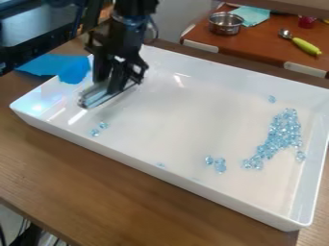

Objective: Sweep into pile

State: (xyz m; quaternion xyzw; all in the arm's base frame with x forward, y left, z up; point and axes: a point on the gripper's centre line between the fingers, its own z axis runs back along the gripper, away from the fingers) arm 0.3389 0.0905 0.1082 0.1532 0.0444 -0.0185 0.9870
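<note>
The black gripper [110, 85] hangs inside the left end of the white tray [173, 96], shut on a grey bar-like sweeping tool [96, 97]. The tool's long edge lies low, at or just above the tray floor; contact is hard to judge. Light-blue clear beads [280, 132] form an elongated cluster near the tray's right side. Several loose beads [220, 165] sit left of that cluster, toward the front wall. Two or three beads [95, 132] lie in front of the tool, and one bead [272, 99] rests behind the cluster.
Low white walls enclose the tray, which stands on a brown wooden table [116, 192]. Blue material [74, 70] overlaps its back-left rim. On a separate reddish-brown surface behind are a metal pot [225, 23], a teal cloth [252, 15] and a green-handled spoon [306, 46].
</note>
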